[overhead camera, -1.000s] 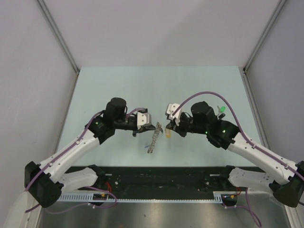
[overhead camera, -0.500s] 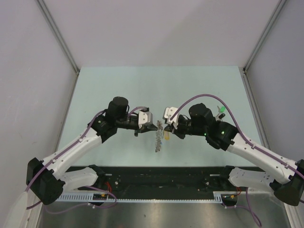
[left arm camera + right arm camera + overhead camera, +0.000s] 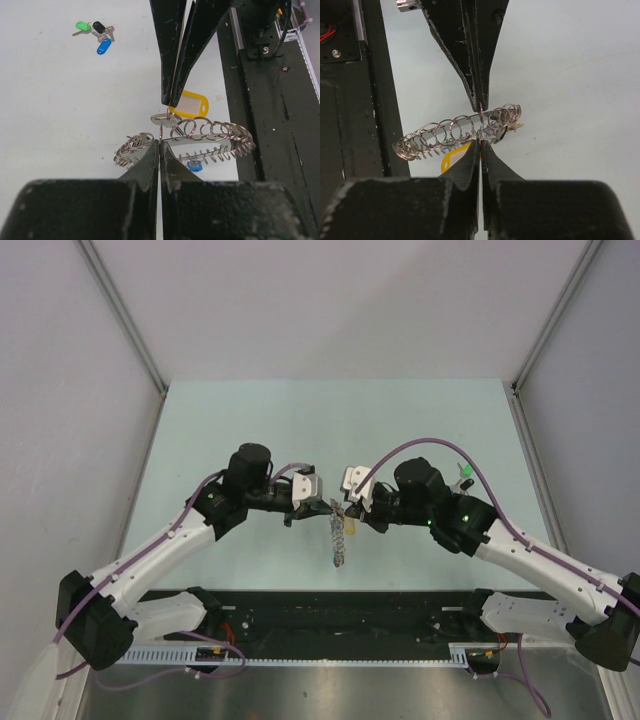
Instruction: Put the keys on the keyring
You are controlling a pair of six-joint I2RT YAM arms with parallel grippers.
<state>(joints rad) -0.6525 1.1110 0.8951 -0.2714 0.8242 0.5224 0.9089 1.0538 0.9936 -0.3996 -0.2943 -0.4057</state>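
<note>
Job under way: the left pincer [image 3: 160, 146] is clamped on the keyring [image 3: 210, 131], held in the air above the middle of the table [image 3: 250, 410], while the right pincer [image 3: 170, 100], closed tight on the yellow-capped key [image 3: 188, 104], presses it to the ring (whether it is threaded yet cannot be told). The green key [image 3: 80, 25], black key [image 3: 98, 27] and blue key [image 3: 104, 46] lie loose together towards the table's right edge, apparently untouched. The ring is a dull silver loop of overlapping wire coils.

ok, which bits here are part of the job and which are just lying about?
Job: keyring in left pincer; yellow-tagged key in right pincer; loose green, black and blue keys.
Not part of the job: fixtures: black rail, purple cables.
</note>
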